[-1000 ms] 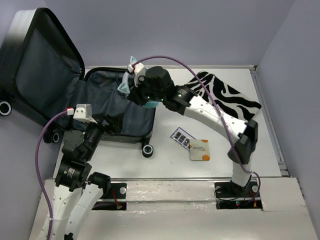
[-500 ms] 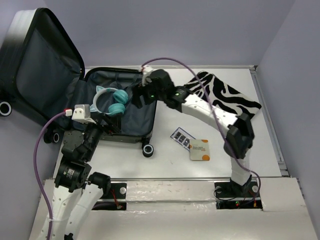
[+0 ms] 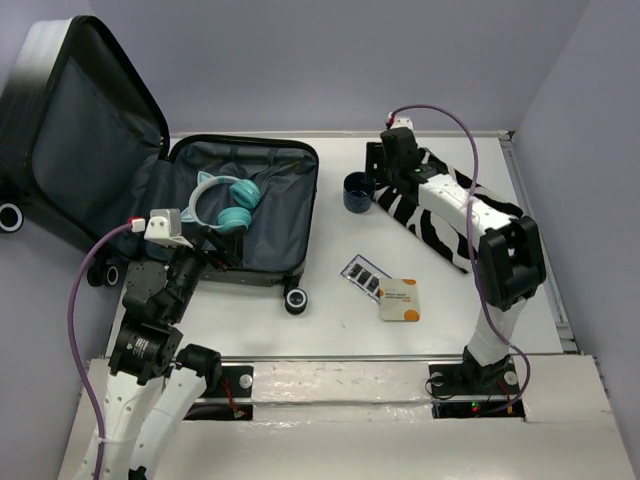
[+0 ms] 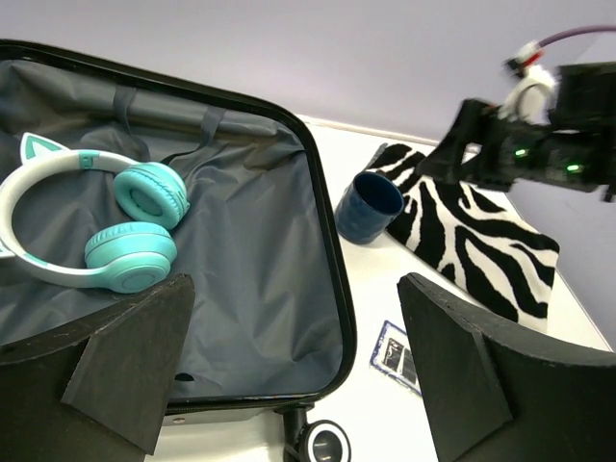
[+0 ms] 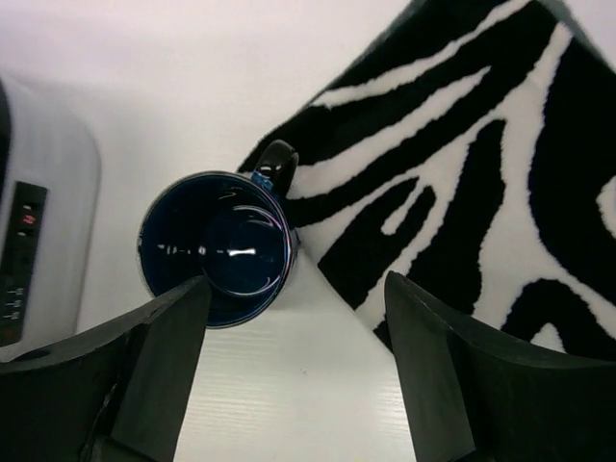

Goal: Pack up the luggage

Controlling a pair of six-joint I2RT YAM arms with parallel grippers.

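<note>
My right claw hangs spread wide and empty above the blue mug, which stands between the open luggage and the zebra cloth. My left claw, equally wide and empty, hovers at the luggage's near edge. Teal headphones lie inside it.

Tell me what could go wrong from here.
The mug sits off-centre under the open right pincer, close to one finger; on a descent, that finger could strike the rim and tip it. Its handle lies at the zebra cloth's edge, so a lift might snag and drag the cloth.
</note>
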